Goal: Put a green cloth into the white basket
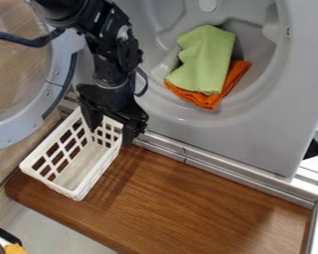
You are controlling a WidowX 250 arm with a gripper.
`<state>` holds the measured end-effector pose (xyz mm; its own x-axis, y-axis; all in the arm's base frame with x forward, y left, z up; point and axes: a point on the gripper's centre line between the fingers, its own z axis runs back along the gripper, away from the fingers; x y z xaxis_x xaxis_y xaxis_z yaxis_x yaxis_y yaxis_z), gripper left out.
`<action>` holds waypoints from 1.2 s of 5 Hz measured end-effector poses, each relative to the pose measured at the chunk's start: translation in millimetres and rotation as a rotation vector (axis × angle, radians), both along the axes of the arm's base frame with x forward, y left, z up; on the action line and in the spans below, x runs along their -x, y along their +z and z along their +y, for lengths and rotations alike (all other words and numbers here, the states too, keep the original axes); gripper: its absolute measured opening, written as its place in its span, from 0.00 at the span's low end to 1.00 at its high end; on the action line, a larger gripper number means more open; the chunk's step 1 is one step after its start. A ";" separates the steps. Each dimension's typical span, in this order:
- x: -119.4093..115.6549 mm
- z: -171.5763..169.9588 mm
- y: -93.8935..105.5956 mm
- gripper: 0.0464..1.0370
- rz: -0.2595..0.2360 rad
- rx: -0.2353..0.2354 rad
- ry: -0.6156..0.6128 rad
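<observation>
"2 cloths point(211, 100) lie in the grey hollow of the machine point(253, 123). Which is ours, and how would you take it?"

"The green cloth point(204, 58), on top of the orange 1. The gripper point(111, 135) is down at the far end of the white basket point(79, 192), fingers spread with nothing pinched between them. I'd lift it clear of the rim before crossing over."

"And the grasp?"

"Come down over the thick middle and take a shallow pinch. Too deep and you'll probably bring the orange up as well. Raise it slowly, check that only green comes, then clear the machine's lip, since a hanging corner could snag there. Centre it over the basket and lower before letting go, or an edge may drape outside."

"What does it look like?"

"Pale lime, matt, loosely folded into a long, uneven slab. The upper part bends to the left, there are soft creases across it, and the lower end is rounded. Orange peeks out below and along its lower right side. It looks soft, so it should give easily under the fingers."
</observation>
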<state>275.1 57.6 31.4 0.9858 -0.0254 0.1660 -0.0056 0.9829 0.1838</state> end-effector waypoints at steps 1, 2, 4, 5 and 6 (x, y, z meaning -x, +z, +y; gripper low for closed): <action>1.9 -0.5 -6.1 0.96 0.021 0.008 0.005; -24.0 -11.0 9.3 0.96 -0.053 0.055 -0.021; -94.8 -59.2 78.7 0.96 -0.350 0.228 -0.140; -124.0 -75.7 87.5 0.96 -0.402 0.231 -0.148; -138.9 -74.2 68.4 0.96 -0.369 0.215 -0.124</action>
